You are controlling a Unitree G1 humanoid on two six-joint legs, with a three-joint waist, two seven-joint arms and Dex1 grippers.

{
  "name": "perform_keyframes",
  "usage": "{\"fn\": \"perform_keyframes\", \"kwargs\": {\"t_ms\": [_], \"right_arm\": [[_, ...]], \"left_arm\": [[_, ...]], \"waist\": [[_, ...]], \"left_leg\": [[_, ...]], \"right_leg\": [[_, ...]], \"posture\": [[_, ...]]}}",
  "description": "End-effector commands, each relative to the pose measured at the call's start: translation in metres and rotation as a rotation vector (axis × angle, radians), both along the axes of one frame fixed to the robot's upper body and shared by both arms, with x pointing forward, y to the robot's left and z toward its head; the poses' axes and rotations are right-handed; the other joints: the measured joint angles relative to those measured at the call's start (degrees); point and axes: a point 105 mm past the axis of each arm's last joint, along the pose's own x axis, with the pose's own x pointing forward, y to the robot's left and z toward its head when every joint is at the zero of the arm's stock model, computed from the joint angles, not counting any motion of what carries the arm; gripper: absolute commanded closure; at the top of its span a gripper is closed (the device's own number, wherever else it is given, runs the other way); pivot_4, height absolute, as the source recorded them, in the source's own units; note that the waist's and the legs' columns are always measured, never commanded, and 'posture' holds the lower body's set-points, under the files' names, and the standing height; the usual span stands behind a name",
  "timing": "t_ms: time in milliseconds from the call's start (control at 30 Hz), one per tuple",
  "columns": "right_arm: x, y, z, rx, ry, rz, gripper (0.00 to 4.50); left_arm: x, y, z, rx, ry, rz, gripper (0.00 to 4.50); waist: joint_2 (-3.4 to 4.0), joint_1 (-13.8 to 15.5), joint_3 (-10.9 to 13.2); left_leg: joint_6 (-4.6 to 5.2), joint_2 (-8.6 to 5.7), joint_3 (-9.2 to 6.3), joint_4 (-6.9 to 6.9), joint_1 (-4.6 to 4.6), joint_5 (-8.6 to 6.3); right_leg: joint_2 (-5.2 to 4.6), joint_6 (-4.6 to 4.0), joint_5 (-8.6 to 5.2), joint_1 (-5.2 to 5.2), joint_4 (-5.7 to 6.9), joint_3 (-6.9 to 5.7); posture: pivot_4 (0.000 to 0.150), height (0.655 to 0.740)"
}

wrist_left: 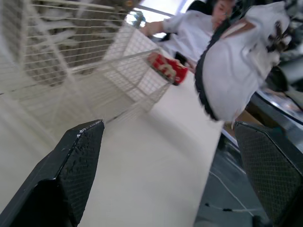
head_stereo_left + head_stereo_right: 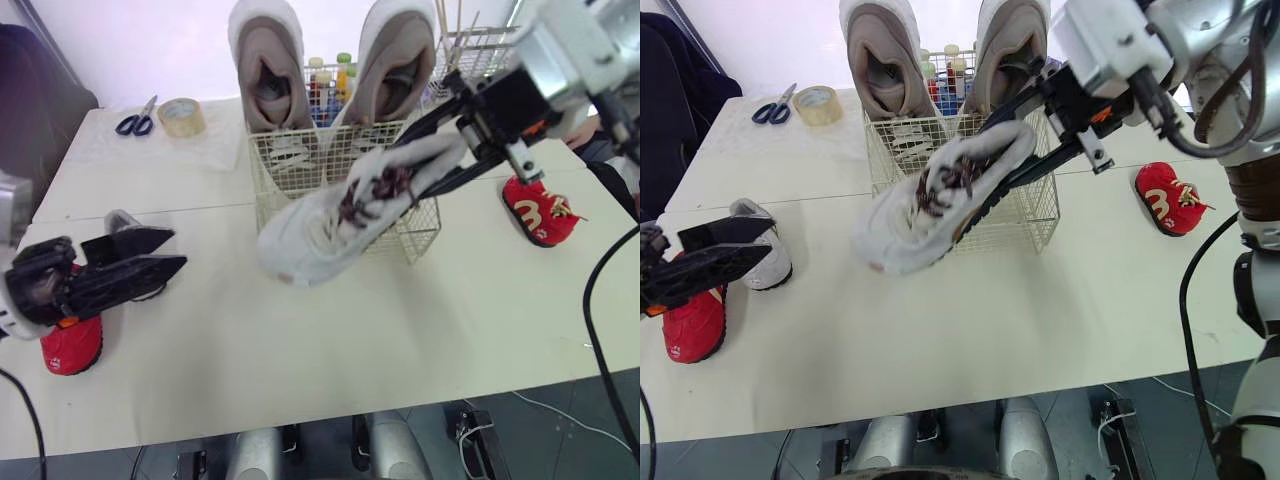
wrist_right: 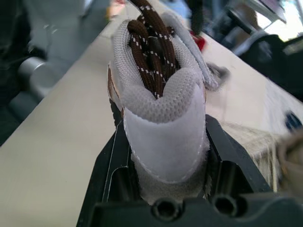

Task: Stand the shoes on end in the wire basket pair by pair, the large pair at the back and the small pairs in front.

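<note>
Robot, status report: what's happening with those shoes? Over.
Right gripper shut on white shoe, held over table before wire basket. Left gripper open, holding nothing. Large pair stands at basket's back. Nothing seen in the way.

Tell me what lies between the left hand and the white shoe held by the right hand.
Only bare table between the left hand and the white shoe, seen in the left eye view.

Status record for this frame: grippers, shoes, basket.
right gripper: shut on brown-laced shoe, midair in front of wire basket
left gripper: open, empty, well above table, left side
basket back: large pair, on end
loose on table: left red shoe, white shoe, right red shoe
</note>
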Motion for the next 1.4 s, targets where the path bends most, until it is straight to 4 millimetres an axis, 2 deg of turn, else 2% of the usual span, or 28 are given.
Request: {"fn": "perform_keyframes", "kwargs": {"t_ms": [33, 233, 400, 467, 533, 667, 833, 967, 1200, 1400], "right_arm": [[-0.016, 0.008, 0.009, 0.001, -0.049, 0.124, 3.22], [-0.029, 0.019, 0.000, -0.053, -0.035, 0.234, 3.22], [-0.028, 0.023, -0.006, -0.094, -0.060, 0.254, 3.22], [-0.026, 0.026, -0.006, -0.107, -0.076, 0.258, 3.22], [-0.024, 0.027, -0.006, -0.110, -0.082, 0.257, 3.22], [-0.024, 0.027, -0.005, -0.110, -0.079, 0.251, 3.22], [-0.024, 0.027, -0.007, -0.127, -0.079, 0.247, 3.22], [-0.014, 0.028, -0.011, -0.153, -0.110, 0.215, 3.22], [-0.007, 0.028, -0.014, -0.165, -0.127, 0.193, 3.22], [-0.013, 0.031, -0.011, -0.144, -0.114, 0.221, 3.22]], "left_arm": [[0.003, -0.018, 0.005, 0.023, -0.029, -0.128, 0.00], [0.024, -0.063, 0.012, 0.005, -0.054, -0.419, 0.00], [0.034, -0.087, 0.012, 0.013, -0.042, -0.551, 0.00], [0.037, -0.096, -0.003, 0.069, -0.019, -0.592, 0.00], [0.041, -0.098, -0.013, 0.101, -0.008, -0.611, 0.00], [0.045, -0.096, -0.016, 0.098, -0.002, -0.629, 0.00], [0.031, -0.110, -0.011, 0.051, 0.005, -0.748, 0.00], [0.019, -0.119, -0.006, 0.032, 0.008, -0.834, 0.00], [0.018, -0.119, -0.005, 0.029, 0.015, -0.835, 0.00], [0.015, -0.121, -0.014, 0.053, 0.041, -0.847, 0.00]], "waist": [[-0.01, -0.07, -0.01], [-0.14, 0.32, -0.01], [-0.34, 1.00, 0.05], [-0.39, 1.06, 0.09], [-0.41, 1.13, 0.10], [-0.47, 1.11, 0.13], [-0.50, 1.35, 0.14], [-0.52, 1.22, 0.14], [-0.53, 1.18, 0.15], [-0.53, 1.27, 0.15]], "left_leg": [[-0.08, 0.01, 0.05, -0.02, 0.00, 0.05], [-0.03, 0.04, 0.33, 0.12, -0.02, 0.09], [0.17, 0.10, 0.43, 0.31, -0.02, 0.16], [0.18, 0.10, 0.43, 0.39, -0.02, 0.16], [0.18, 0.08, 0.44, 0.45, 0.00, 0.16], [0.17, 0.15, 0.42, 0.63, -0.02, 0.16], [0.29, 0.18, 0.33, 0.92, -0.07, 0.08], [0.40, 0.15, 0.34, 1.06, -0.07, 0.02], [0.39, 0.16, 0.32, 1.10, -0.04, 0.03], [0.39, 0.16, 0.32, 1.12, -0.04, 0.03]], "right_leg": [[0.02, 0.05, 0.03, -0.01, 0.01, -0.01], [0.22, 0.46, 0.26, 0.14, 0.16, 0.10], [0.28, 0.51, 0.27, 0.08, 0.41, 0.18], [0.27, 0.52, 0.27, 0.03, 0.60, 0.19], [0.27, 0.52, 0.26, 0.01, 0.72, 0.20], [0.30, 0.51, 0.26, -0.01, 0.89, 0.20], [0.28, 0.51, 0.26, 0.10, 0.91, 0.19], [0.21, 0.51, 0.26, 0.19, 0.89, 0.20], [0.23, 0.52, 0.27, 0.22, 0.95, 0.20], [0.24, 0.52, 0.27, 0.23, 0.95, 0.20]], "posture": [[0.150, 0.7400], [0.150, 0.7400], [0.150, 0.7400], [0.150, 0.7400], [0.150, 0.7400], [0.150, 0.7400], [0.150, 0.7400], [0.150, 0.7400], [0.150, 0.7400], [0.150, 0.7400]]}}
